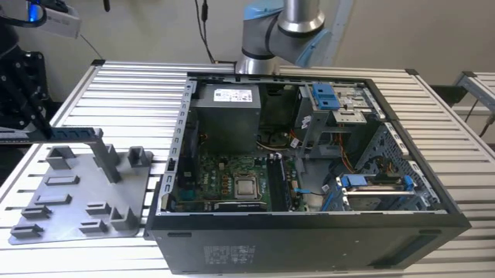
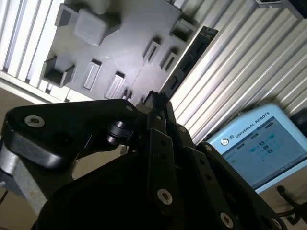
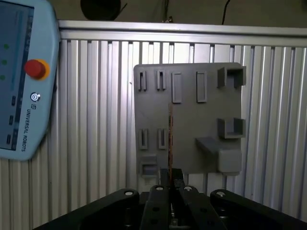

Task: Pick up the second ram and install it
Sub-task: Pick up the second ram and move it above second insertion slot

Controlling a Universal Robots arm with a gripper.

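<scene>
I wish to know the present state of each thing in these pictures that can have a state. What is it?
gripper: shut on the second ram.
second ram: held over the holder plate, not in the computer case.
holder plate: lying flat on the table.
computer case: on its side, open on top.
teach pendant: screen lit.

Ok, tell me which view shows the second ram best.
The exterior view: the second ram shows its broad side there, lengthwise, over the grey holder plate. The second wrist view shows it dark and slanting away from the hand; the first wrist view shows it edge-on, a thin line.
</scene>
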